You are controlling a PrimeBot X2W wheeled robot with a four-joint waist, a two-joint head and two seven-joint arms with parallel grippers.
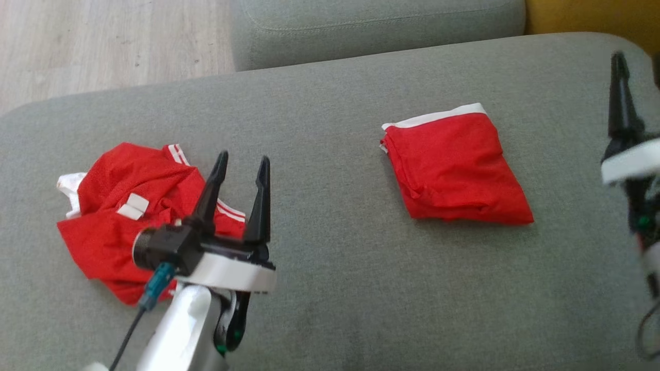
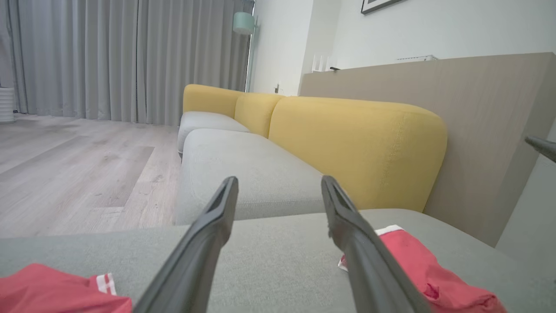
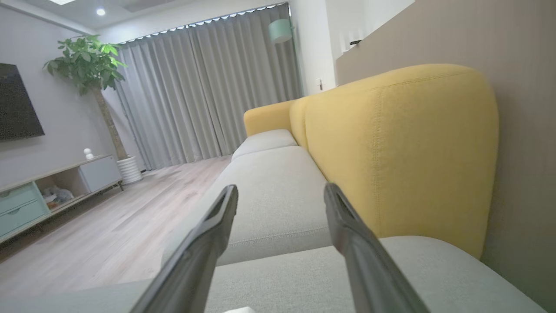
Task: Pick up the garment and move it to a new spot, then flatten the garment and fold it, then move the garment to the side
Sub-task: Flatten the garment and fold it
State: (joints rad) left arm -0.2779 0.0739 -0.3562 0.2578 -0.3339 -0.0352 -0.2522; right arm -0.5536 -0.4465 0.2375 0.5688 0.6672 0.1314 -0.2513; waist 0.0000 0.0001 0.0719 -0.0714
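Note:
A red garment with a white band lies folded into a neat square on the grey sofa seat, right of centre; it also appears low in the left wrist view. A second red garment with white stripes lies crumpled at the left. My left gripper hovers open over the crumpled one's right edge, its fingers holding nothing. My right gripper stands at the far right, apart from the folded garment, open with nothing between its fingers.
The sofa's yellow backrest rises to the right of the seat, with a wood panel behind it. Another grey seat cushion adjoins at the back. Wood floor lies beyond the seat's far left edge.

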